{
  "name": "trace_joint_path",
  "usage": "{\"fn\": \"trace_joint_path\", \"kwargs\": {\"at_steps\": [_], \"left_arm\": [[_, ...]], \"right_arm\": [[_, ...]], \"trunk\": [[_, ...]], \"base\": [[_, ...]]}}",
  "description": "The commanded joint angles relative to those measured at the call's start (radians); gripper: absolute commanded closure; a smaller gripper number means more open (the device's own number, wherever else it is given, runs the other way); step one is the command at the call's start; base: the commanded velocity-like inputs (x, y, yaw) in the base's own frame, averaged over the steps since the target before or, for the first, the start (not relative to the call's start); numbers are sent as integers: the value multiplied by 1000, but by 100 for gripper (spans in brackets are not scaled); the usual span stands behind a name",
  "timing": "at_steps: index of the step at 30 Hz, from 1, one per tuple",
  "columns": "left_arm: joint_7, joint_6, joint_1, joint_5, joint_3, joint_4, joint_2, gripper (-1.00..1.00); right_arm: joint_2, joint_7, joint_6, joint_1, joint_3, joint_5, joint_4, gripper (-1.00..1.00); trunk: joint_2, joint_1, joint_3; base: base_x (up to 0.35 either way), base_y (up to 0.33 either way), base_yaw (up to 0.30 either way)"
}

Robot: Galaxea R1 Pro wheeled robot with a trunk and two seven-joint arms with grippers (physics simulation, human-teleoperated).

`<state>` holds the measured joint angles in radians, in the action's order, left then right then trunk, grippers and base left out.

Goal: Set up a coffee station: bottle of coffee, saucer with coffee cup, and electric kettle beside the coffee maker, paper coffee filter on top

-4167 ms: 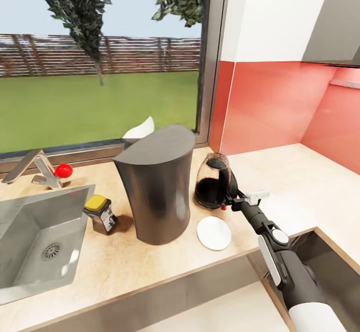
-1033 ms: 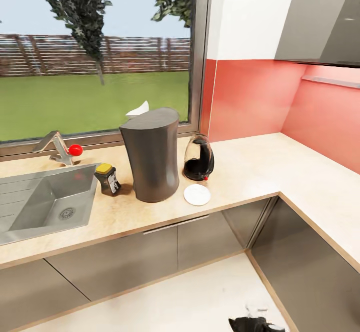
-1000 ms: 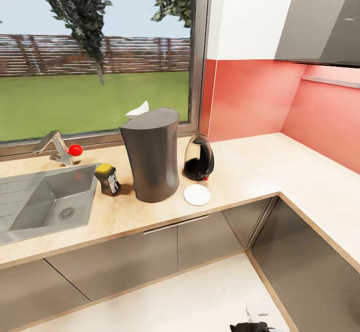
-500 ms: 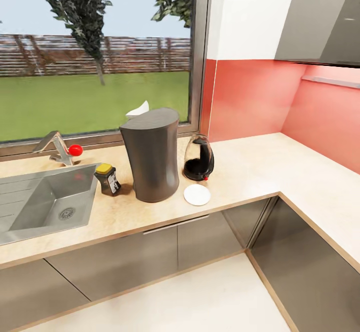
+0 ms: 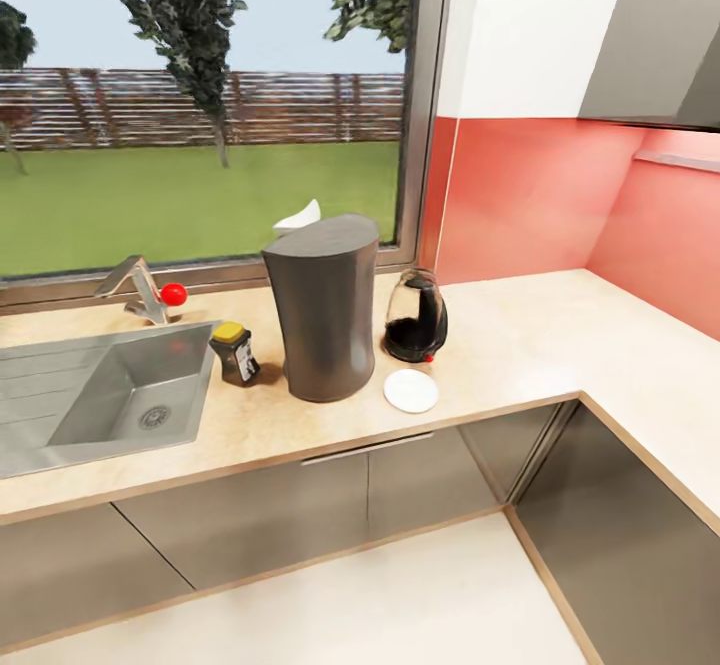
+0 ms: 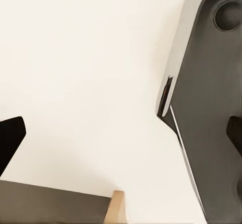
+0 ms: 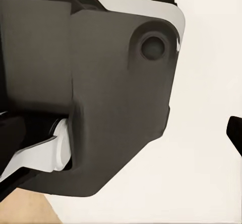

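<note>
Wood-grain countertop (image 5: pixel 520 345), curved grey coffee maker (image 5: pixel 322 310)

**Countertop under the window**

The kitchen countertop (image 5: pixel 520 345), a beige L-shaped slab, carries the coffee maker (image 5: pixel 322 307) near its middle. The bottle of coffee (image 5: pixel 235 352) stands just beside it toward the sink (image 5: pixel 90 390). On the other side stands the electric kettle (image 5: pixel 415 316), with the saucer (image 5: pixel 411 391) lying flat before it near the front edge.

Bright, even daylight from the window (image 5: pixel 210 115), with soft short shadows beside the coffee maker (image 5: pixel 322 307) on the countertop (image 5: pixel 520 345). Sharp throughout, faint gloss on cabinet fronts (image 5: pixel 280 515). Wrist views washed pale, close parts softly blurred.
</note>
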<state>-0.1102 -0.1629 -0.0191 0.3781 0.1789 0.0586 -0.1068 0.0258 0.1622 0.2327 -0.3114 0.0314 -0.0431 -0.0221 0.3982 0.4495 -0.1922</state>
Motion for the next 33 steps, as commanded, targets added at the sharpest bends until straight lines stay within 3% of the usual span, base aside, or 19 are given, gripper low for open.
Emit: {"fn": "trace_joint_path", "kwargs": {"at_steps": [1,33], "left_arm": [[-3,-3,-1,7,9,-1,0,-100],[-3,-3,-1,8,8,1,0,-100]], "right_arm": [[1,4,7,0,3,-5,-2,-100],[8,5,11,2,2,-5,-2,-100]], "trunk": [[2,0,-3],[2,0,-26]], "base": [[0,0,248],[0,0,253]]}}
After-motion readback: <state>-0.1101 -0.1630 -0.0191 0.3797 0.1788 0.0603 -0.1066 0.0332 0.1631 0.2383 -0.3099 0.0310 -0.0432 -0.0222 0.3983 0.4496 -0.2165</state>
